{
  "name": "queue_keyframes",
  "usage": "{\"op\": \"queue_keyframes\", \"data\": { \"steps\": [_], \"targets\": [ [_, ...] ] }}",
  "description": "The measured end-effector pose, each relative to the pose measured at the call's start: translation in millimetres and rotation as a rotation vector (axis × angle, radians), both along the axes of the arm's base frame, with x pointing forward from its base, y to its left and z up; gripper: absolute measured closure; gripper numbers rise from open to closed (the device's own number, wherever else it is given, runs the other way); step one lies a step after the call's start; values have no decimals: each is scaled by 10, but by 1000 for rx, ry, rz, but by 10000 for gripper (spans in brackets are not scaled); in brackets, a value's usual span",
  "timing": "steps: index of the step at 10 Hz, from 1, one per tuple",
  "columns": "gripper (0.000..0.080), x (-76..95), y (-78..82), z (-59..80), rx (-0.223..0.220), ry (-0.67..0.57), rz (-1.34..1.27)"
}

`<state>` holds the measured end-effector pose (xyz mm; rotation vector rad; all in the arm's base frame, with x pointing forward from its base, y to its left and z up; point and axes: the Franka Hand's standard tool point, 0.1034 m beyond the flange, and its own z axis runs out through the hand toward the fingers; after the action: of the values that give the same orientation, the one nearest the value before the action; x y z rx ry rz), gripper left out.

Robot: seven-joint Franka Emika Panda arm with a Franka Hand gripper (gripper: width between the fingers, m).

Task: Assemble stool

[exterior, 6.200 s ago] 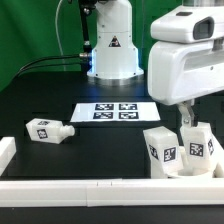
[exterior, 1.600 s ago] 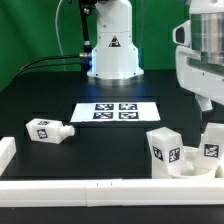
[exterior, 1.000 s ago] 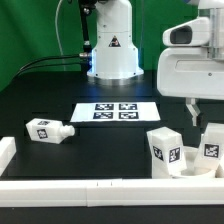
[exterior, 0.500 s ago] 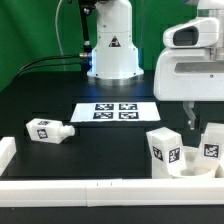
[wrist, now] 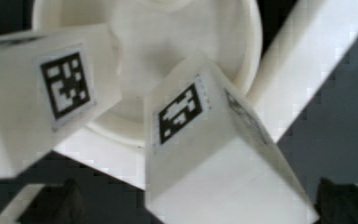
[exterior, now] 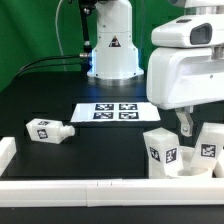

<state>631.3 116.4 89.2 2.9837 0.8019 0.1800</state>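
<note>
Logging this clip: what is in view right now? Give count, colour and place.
lying leg: one, white, tagged, exterior view's left
standing legs: two, white, tagged, side by side at exterior view's right front
seat: one, white, round, behind those two legs in the wrist view
marker board: one, white, four tags, table centre
border rails: two visible, white, front and left edges
table: one, black
backdrop: green, behind
arm base: one, white, behind the board
pincer: one, open, above the standing legs

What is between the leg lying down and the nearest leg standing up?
Just bare table between the lying leg and the standing leg, in the exterior view.
</note>
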Motion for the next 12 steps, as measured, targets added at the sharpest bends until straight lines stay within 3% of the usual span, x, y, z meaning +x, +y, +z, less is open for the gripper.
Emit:
{"op": "queue_keyframes", "data": {
  "steps": [1,4,8,11,12],
  "targets": [
    [151,1,-7,-1,-15,0,62],
    [151,-66,-23,-26,-140,45,432],
    [151,-75,-94,-3,-171,102,637],
    [151,-73,-114,-6,-171,101,606],
    [277,-72,-121,-6,-170,102,604]
  ]
}}
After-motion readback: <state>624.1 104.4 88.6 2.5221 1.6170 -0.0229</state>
